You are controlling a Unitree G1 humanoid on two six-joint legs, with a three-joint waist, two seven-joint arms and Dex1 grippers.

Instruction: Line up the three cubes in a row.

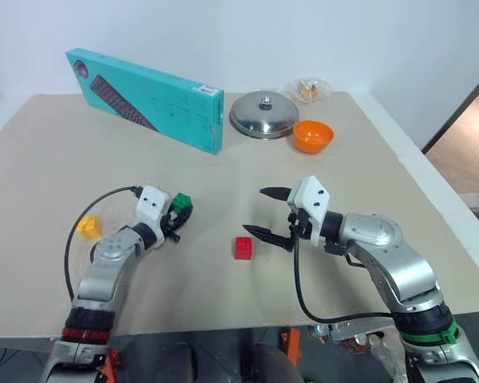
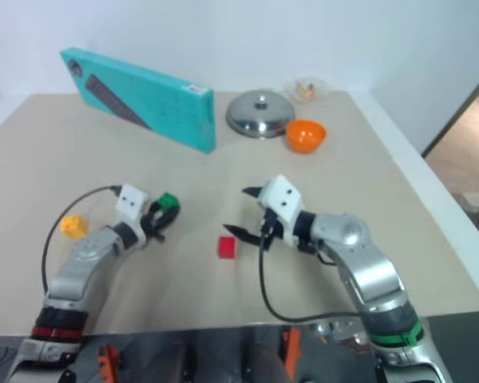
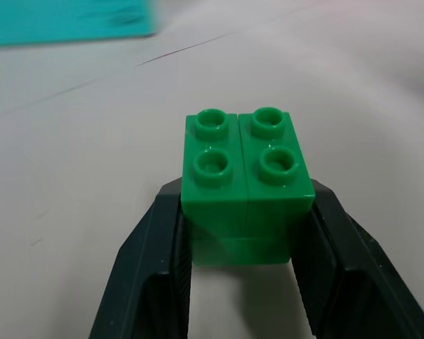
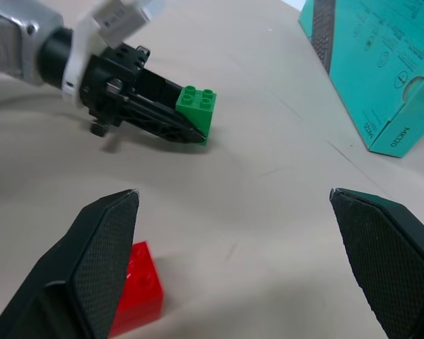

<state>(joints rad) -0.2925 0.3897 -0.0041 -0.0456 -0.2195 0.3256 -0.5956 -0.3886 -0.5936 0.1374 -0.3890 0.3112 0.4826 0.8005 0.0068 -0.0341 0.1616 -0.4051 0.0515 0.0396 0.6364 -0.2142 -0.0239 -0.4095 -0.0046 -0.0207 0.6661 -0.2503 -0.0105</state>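
On the beige desk (image 1: pixel 223 303), the small yellow-orange studded plastic cube (image 1: pixel 89 227) lies far left. Just right of it, the left gripper (image 1: pixel 180 209) has its black fingers (image 3: pixel 155 275) clamped on the green studded cube (image 1: pixel 181 200). The red studded cube (image 1: pixel 243 247) sits mid-desk, beside the right gripper (image 1: pixel 269 212), fingers spread apart. Behind stand a teal cardboard box (image 1: pixel 148 96), a steel lid (image 1: pixel 263 114) and an orange bowl (image 1: pixel 313 136).

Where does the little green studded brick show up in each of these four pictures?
Left eye view: the green studded plastic cube sits left of centre, gripped by the left tool.
Right eye view: left of centre too.
Left wrist view: centre, between the black fingers.
Right wrist view: upper middle, at the other arm's fingertips.
Shared landmark: the teal cardboard keyboard box.
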